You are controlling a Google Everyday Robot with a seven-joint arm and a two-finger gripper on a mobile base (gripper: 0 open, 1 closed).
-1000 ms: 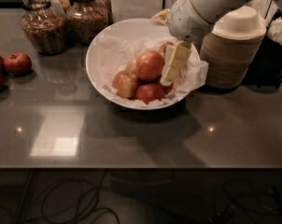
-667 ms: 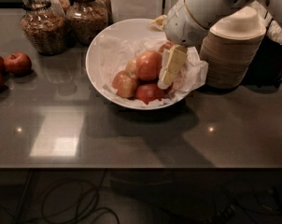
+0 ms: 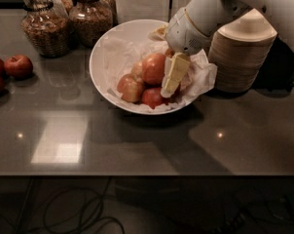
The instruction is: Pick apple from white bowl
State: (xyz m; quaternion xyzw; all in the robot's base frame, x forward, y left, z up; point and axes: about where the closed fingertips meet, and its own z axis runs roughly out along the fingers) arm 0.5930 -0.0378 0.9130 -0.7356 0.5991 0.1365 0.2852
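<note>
Apple (image 3: pixel 154 68): I'm going by the top one of the pile. It is red with a paler yellowish patch, sitting highest and roughly in the middle of the white bowl (image 3: pixel 99 57). Several more are around it. One reddish-yellow apple (image 3: pixel 131 87) is to the left and lower, a darker red one (image 3: pixel 153 97) is at the near rim, and a small pale one (image 3: pixel 137 69) is tucked behind.

The bowl is wide, round and glossy, lined with crumpled white paper (image 3: pixel 203 75) that spills over the right rim. It sits on the dark, shiny table (image 3: pixel 137 145), towards the back and about centre.

The gripper (image 3: pixel 169 87) comes in from the upper right and points down into the bowl. Its cream tip is right up against the right side of the top apple, over the dark red one. The gripper is open and isn't gripping anything.

A stack of beige paper bowls (image 3: pixel 242 52) stands just right of the bowl, behind the arm. Two glass jars (image 3: pixel 42 27) stand at the back left. Loose red apples (image 3: pixel 19 66) lie at the left edge of the table, well apart from the bowl.
</note>
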